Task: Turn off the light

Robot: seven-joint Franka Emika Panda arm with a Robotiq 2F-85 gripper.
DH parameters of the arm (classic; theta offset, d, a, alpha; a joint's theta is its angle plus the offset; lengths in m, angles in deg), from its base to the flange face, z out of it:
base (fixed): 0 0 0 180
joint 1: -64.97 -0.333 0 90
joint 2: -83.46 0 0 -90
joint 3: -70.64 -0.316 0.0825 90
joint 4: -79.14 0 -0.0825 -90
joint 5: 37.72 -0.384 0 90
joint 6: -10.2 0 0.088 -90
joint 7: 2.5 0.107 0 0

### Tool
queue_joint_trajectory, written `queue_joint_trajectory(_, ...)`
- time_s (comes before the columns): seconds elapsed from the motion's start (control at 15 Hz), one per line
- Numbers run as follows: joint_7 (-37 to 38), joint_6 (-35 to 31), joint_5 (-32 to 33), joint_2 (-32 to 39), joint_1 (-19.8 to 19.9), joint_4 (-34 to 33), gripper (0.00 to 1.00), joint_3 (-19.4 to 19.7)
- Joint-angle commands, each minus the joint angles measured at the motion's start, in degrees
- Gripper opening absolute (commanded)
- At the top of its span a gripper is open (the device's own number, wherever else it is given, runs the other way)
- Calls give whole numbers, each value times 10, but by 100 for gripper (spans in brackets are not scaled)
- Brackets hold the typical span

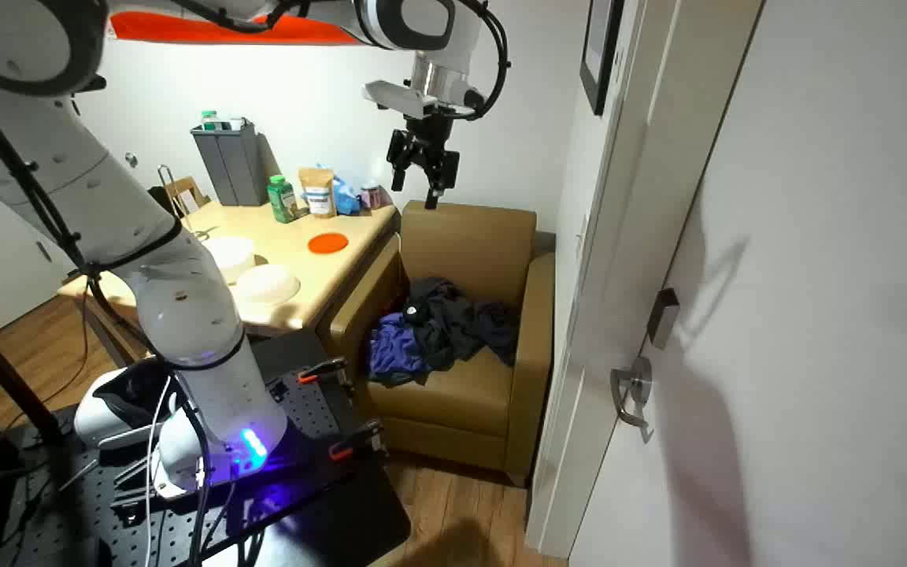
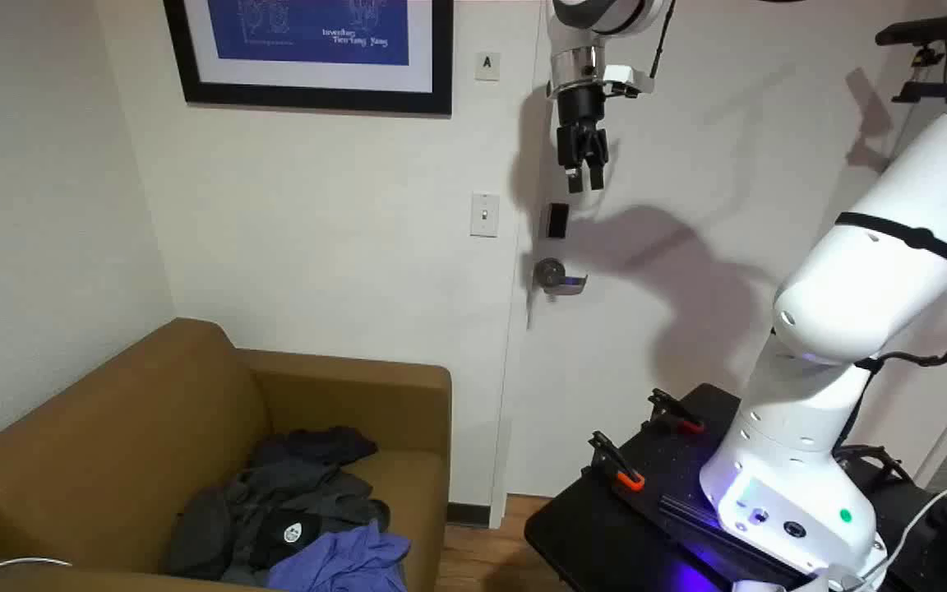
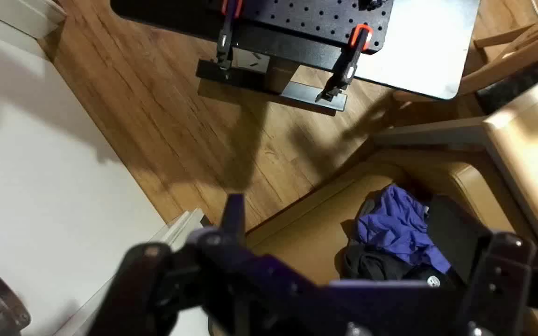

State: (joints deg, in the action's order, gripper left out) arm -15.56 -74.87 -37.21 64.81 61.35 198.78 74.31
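Note:
The room is brightly lit, with strong shadows on the white door and wall; no lamp shows in any view. A small white toggle light switch [image 2: 484, 215] is on the wall left of the door frame in an exterior view; its lever is too small to read. My black gripper [image 1: 416, 189] hangs fingers-down, high above the armchair side, apart from the wall. In an exterior view the gripper [image 2: 586, 182] appears up and to the right of the switch. In the wrist view the gripper's fingers [image 3: 343, 224] are spread wide with nothing between them.
A door with a lever handle [image 2: 562, 278] and a black latch box [image 2: 557, 220] is beside the switch. A framed picture [image 2: 317, 82] hangs on the wall. A tan armchair [image 1: 461, 398] holds clothes [image 1: 398, 346]. A wooden table [image 1: 296, 236] carries containers.

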Motion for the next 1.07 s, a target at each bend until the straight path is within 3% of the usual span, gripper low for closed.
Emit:
queue_joint_trajectory(0.0, -2, 1, -2, 1, 8, -1, 100, -7)
queue_joint_trajectory(0.6, -2, 1, -2, 1, 8, -1, 100, -7)
queue_joint_trajectory(1.0, 62, -53, -41, 4, 11, -5, 100, -13)
